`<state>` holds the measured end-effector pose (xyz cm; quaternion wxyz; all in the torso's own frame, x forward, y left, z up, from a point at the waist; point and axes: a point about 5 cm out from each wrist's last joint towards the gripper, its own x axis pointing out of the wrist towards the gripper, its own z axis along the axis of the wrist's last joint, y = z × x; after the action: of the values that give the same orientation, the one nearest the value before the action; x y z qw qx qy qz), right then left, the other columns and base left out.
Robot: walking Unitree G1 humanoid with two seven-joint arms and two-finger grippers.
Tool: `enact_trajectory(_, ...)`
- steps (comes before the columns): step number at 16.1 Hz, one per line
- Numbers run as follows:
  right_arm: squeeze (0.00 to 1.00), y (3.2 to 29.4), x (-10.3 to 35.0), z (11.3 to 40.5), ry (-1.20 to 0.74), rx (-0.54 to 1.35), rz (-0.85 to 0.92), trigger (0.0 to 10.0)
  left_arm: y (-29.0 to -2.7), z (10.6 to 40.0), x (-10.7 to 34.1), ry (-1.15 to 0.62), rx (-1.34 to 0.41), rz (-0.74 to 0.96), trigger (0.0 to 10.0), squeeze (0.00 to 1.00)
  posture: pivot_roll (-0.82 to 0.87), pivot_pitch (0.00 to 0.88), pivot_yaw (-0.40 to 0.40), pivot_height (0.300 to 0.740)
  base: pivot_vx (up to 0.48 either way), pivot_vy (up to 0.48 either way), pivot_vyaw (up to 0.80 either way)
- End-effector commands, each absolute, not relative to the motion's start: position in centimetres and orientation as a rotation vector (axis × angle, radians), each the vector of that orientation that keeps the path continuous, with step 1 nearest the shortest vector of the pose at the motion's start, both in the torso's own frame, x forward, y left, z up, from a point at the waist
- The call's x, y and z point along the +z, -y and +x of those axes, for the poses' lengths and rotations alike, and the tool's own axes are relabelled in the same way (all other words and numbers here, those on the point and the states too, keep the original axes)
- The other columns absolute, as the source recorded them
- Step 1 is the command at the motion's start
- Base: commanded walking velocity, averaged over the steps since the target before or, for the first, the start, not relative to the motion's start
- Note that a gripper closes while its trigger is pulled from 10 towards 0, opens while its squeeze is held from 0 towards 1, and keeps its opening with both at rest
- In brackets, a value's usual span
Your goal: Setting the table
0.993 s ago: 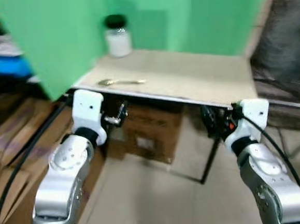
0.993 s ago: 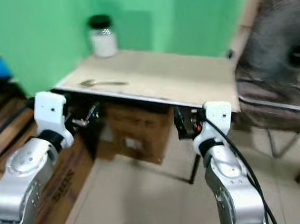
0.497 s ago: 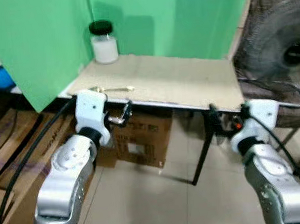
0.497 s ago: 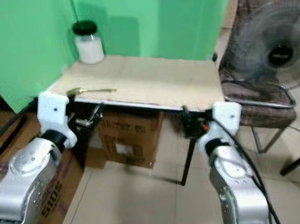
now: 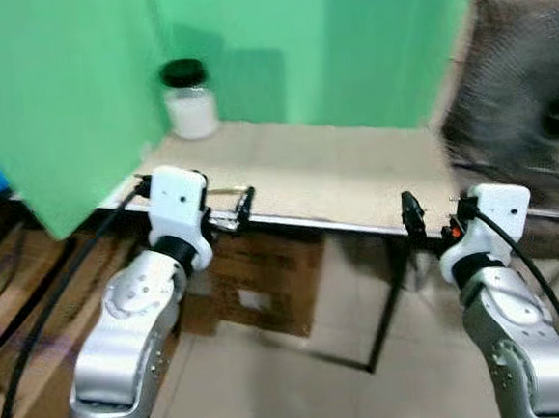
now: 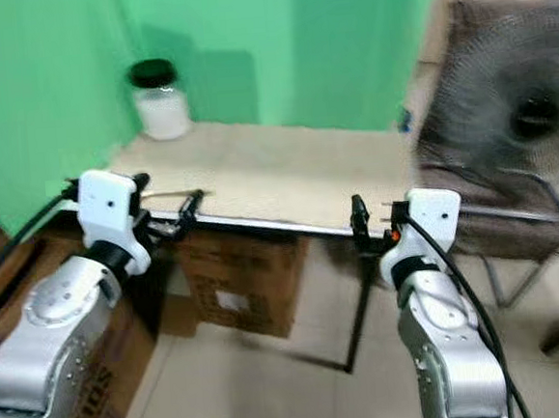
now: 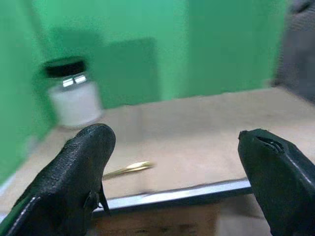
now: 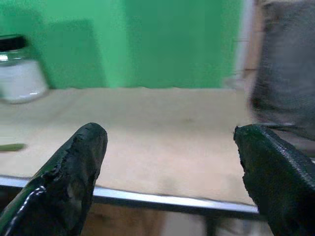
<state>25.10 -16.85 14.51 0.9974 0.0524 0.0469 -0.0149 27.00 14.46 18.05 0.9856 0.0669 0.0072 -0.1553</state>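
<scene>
A small beige table [image 5: 344,170] stands before a green backdrop. A white-filled jar with a black lid [image 5: 189,100] sits at its far left corner. A gold spoon [image 7: 129,168] lies near the front left edge. My left gripper [image 5: 241,207] is at that front edge, just short of the spoon, fingers open and holding nothing. My right gripper [image 5: 411,220] hovers at the front right edge, also open and holding nothing. The right wrist view shows the tabletop [image 8: 162,132], the jar [image 8: 19,73] and the spoon's tip [image 8: 10,146].
A cardboard box [image 5: 266,278] sits under the table, with more boxes at my left. A fan [image 6: 534,116] on a chair stands to the right of the table. Green panels [image 5: 48,92] wall the table's back and left side.
The camera has shifted and closed in on the table. Both grippers have moved level toward the table's front edge, the left one now near the spoon.
</scene>
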Motion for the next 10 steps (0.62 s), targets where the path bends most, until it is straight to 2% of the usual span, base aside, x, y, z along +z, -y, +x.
enact_trajectory(1, 0.00, 16.5, 15.0, 25.3, -0.080, -0.006, 0.100, 10.0, -14.7, 27.2, 18.3, -0.008, -0.299, 0.136, 10.0, 0.00, 0.03, 0.000, -0.032, 0.740, 0.349, 0.000, 0.00)
enact_trajectory(6, 0.00, 16.6, 14.9, 25.4, -0.083, -0.006, 0.096, 10.0, -15.1, 27.0, 17.8, -0.018, -0.288, 0.140, 10.0, 0.00, 0.03, 0.000, -0.035, 0.740, 0.343, 0.000, 0.00)
enact_trajectory(10, 0.00, 16.4, 14.3, 25.4, -0.104, 0.036, 0.095, 10.0, -16.9, 26.1, 16.7, -0.037, -0.235, 0.144, 10.0, 0.00, 0.03, 0.000, -0.046, 0.740, 0.343, 0.000, 0.00)
